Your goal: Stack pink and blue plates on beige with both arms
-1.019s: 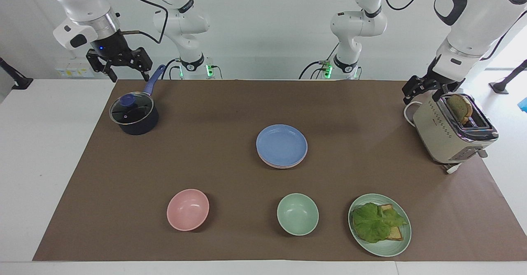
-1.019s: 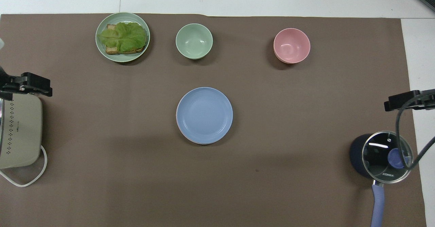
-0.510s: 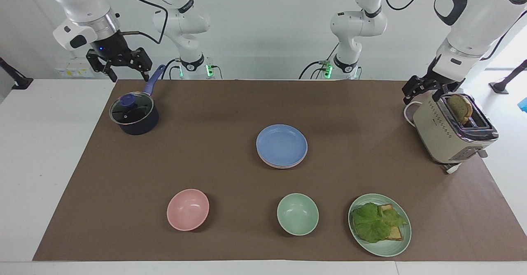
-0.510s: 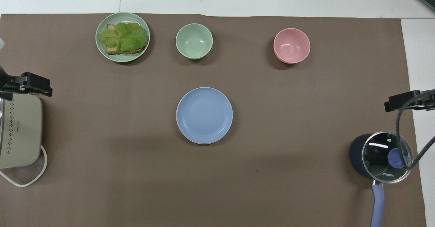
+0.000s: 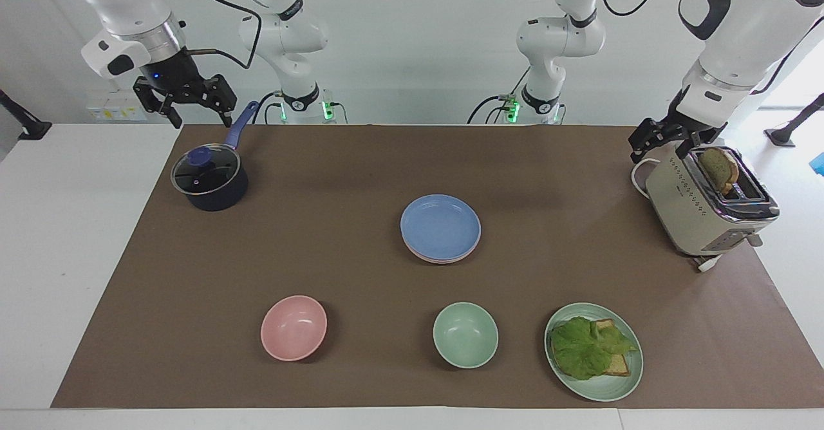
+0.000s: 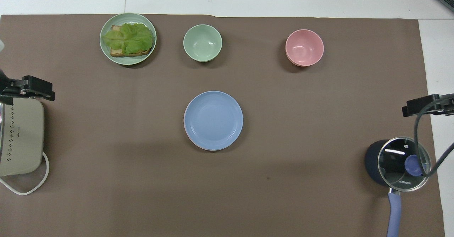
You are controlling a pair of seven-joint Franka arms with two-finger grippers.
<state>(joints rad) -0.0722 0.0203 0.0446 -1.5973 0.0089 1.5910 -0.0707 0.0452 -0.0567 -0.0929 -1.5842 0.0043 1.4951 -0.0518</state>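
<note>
Here the blue plate (image 5: pixel 440 225) sits on top of a stack at the middle of the brown mat (image 5: pixel 335 256), with the pink plate (image 5: pixel 435 259) showing only as a thin rim directly beneath it; the beige plate cannot be made out in either view. The right gripper (image 5: pixel 191 116) hangs in the air over the mat's edge at the right arm's end of the table, beside and well above the dark saucepan (image 5: pixel 210 182) with its glass lid, its 2 fingers spread apart and holding nothing. The left gripper (image 5: pixel 658 148) hangs just beside the beige toaster (image 5: pixel 702 208) at the left arm's end, jaws likewise apart and empty; a slice of bread (image 5: pixel 719 167) stands in the toaster's slot. Farther from the robots than the stack lie 3 dishes in a row: a pink bowl (image 5: pixel 293 327) toward the right arm's end, a green bowl (image 5: pixel 465 335) in the middle, and a green plate (image 5: pixel 605 388) carrying lettuce and bread toward the left arm's end. Both grippers are well apart from the stack.
</note>
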